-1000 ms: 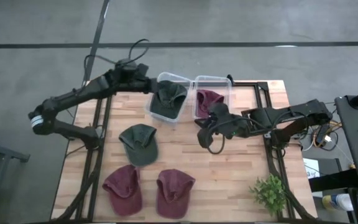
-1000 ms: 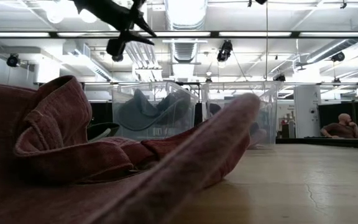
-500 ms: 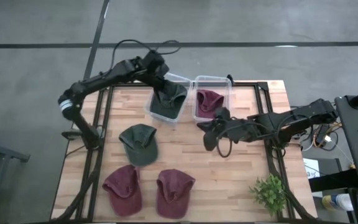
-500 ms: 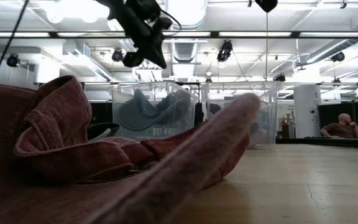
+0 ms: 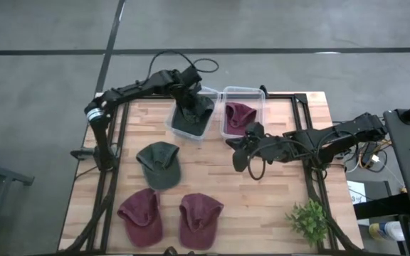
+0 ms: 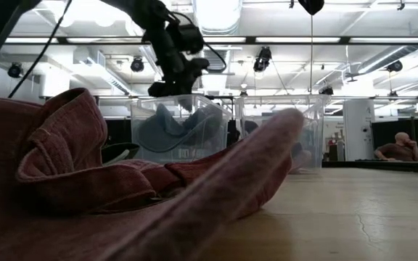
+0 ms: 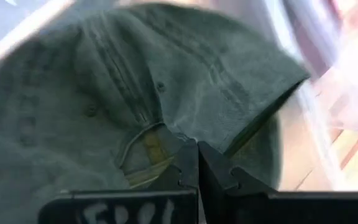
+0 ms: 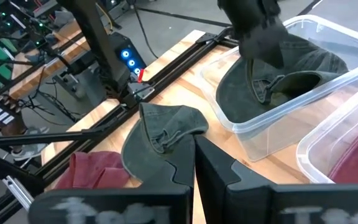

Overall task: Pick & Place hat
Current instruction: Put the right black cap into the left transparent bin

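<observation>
A dark green hat (image 5: pixel 195 117) (image 7: pixel 166 81) (image 8: pixel 291 68) lies in the left clear bin (image 5: pixel 176 126), its brim leaning on the bin's wall. My left gripper (image 5: pixel 189 99) (image 6: pixel 167 90) (image 7: pixel 197 152) hovers right over it, shut. A maroon hat (image 5: pixel 238 116) sits in the right clear bin (image 5: pixel 243 91). On the table lie another green hat (image 5: pixel 159 164) (image 8: pixel 160 134) and two maroon hats (image 5: pixel 141 214) (image 5: pixel 199 220). My right gripper (image 5: pixel 235 155) (image 8: pixel 194 146) waits shut above the table, near the right bin. My left gripper comes at the crown of the green hat (image 7: pixel 160 134) in the left bin from above with shut fingers. I cannot tell whether the fingertips touch the cloth.
A small potted plant (image 5: pixel 308 220) stands at the table's near right corner. Bare wood lies between the bins and the near hats. A maroon hat (image 6: pixel 122 181) fills the low view's foreground. A person (image 6: pixel 398 148) sits far off in the room.
My left arm has come down over the green hat in the left bin. My right gripper shifted slightly toward the right at first, then kept still. No hat has moved.
</observation>
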Robot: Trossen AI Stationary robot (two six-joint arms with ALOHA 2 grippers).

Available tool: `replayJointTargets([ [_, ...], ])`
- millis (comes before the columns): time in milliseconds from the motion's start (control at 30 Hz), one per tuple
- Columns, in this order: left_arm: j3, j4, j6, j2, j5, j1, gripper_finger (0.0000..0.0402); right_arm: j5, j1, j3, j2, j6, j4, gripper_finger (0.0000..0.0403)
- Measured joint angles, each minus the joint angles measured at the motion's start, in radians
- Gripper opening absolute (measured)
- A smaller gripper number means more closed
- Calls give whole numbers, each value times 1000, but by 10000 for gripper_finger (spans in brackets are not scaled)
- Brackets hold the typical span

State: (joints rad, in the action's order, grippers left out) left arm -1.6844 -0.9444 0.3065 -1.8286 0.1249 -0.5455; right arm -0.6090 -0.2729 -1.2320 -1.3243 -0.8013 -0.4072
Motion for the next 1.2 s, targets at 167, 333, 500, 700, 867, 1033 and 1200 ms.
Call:
replayJointTargets([
  [167,1,-7,-17,-40,-30,4,0,0,0,0,-2,0,-3,8],
  [333,2,-8,-25,-83,-49,8,0,-6,0,0,-2,17,-4,8],
  [500,2,-10,-26,-122,-55,15,0,-23,1,0,-2,20,-6,8],
  [700,2,-16,-23,-142,-82,17,0,-23,1,0,-2,20,-7,8],
  [867,2,-17,-25,-153,-93,17,0,-23,0,0,-2,20,-6,8],
  [1033,2,-17,-25,-155,-105,22,0,-23,0,0,-2,19,-6,8],
  [1200,-11,-36,-25,-151,-92,35,0,-23,1,0,-2,19,-6,8],
])
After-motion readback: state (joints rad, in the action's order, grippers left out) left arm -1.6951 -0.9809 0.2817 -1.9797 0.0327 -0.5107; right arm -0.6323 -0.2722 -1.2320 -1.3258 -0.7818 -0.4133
